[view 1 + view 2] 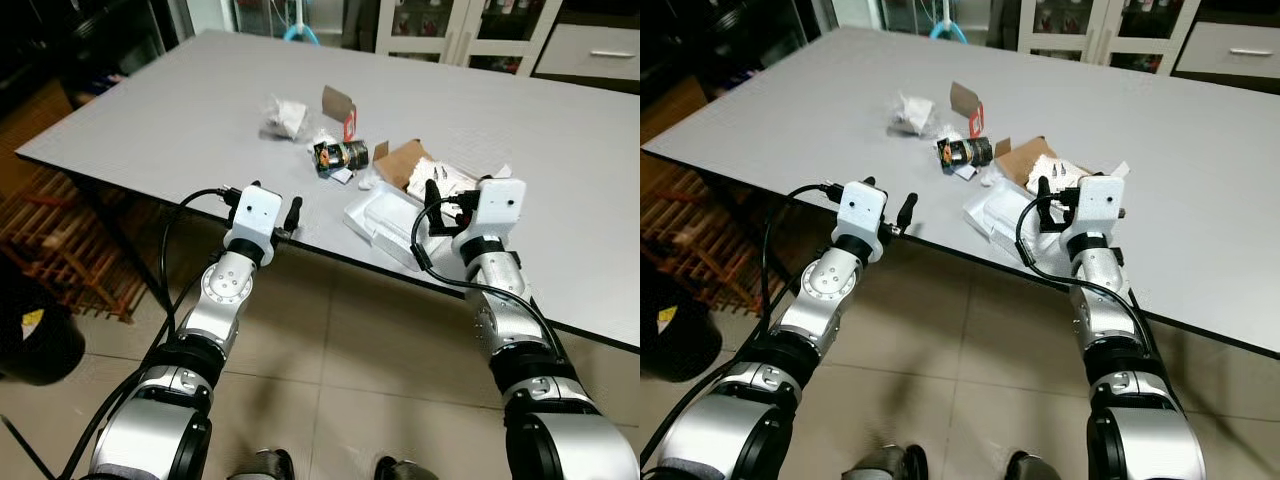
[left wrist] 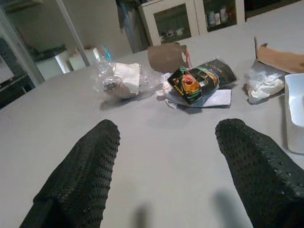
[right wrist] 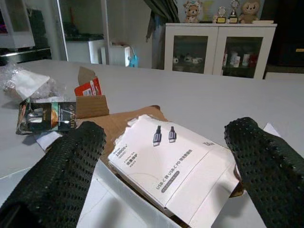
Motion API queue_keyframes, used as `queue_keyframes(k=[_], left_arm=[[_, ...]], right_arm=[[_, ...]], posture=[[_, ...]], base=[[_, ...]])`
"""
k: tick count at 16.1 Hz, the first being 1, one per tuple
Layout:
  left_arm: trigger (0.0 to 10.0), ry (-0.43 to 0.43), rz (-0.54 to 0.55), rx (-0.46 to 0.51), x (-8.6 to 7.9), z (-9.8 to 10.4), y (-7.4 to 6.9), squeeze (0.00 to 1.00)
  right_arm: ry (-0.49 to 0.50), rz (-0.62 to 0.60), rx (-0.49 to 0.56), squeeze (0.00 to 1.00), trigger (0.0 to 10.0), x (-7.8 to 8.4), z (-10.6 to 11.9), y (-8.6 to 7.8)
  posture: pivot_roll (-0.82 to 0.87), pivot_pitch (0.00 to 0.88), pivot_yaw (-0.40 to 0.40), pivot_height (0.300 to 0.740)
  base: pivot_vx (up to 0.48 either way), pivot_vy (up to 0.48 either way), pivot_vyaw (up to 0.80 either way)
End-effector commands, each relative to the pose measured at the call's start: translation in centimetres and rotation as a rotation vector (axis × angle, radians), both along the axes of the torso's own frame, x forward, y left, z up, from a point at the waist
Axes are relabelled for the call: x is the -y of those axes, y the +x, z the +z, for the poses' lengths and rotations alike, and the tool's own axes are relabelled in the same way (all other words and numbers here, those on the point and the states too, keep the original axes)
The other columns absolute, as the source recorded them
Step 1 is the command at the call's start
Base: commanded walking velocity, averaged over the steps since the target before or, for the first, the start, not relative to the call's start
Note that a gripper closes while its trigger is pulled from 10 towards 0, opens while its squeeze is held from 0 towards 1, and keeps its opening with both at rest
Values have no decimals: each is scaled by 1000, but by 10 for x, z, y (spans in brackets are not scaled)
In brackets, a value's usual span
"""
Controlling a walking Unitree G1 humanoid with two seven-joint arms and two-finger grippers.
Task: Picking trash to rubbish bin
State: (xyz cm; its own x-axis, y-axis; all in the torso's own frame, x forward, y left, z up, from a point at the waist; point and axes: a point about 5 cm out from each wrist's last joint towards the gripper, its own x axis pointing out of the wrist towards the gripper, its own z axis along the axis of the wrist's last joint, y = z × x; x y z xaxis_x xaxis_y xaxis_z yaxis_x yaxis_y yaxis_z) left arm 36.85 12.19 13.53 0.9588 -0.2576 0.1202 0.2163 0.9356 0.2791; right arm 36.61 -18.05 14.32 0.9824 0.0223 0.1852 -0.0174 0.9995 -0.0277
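Grey tabletop (image 1: pixel 180 120) is stretching across the head camera's view, carrying a scatter of trash: a crumpled plastic bag (image 1: pixel 283 117), a dark wrapper (image 1: pixel 340 155), torn cardboard (image 1: pixel 400 160) and a white tray (image 1: pixel 385 222), while the left tool (image 1: pixel 283 222) is hovering at the near edge and the right tool (image 1: pixel 440 198) is hanging over the tray. Along the left wrist, the left tool's fingers (image 2: pixel 80 175) are standing wide apart and holding nothing, pointing at the wrapper and bag. Along the right wrist, the right tool's fingers (image 3: pixel 61 175) are also spreading wide and empty, flanking a white cable box (image 3: pixel 175 166) lying on the cardboard.

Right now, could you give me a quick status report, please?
Left gripper open at table edge. Right gripper open, over white cable box. Trash pile untouched. Nothing in the way.
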Motion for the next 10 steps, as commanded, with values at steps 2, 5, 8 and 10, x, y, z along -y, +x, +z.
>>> queue_keyframes(k=[2, 5, 8, 10], left_arm=[[10000, -32, -7, 5, 0, 2, 0, 0], [10000, -5, -5, 5, 0, 2, 0, 0], [10000, -6, -10, 5, 0, 2, 0, 0], [10000, -8, -8, 10, -2, 3, 0, 0]], right_arm=[[6, -8, -16, 0, 10000, 2, -2, 0], [23, -2, -39, 0, 10000, 0, -4, 1], [25, 6, -36, 0, 10000, -1, -3, 1], [30, 4, -42, 0, 10000, -1, -4, 1]], posture=[[-14, 138, 61, 740], [-12, 139, 61, 740], [-13, 139, 60, 740], [-12, 139, 60, 740]], base=[[0, 0, 0], [0, 0, 0], [0, 0, -800], [0, 0, -800]])
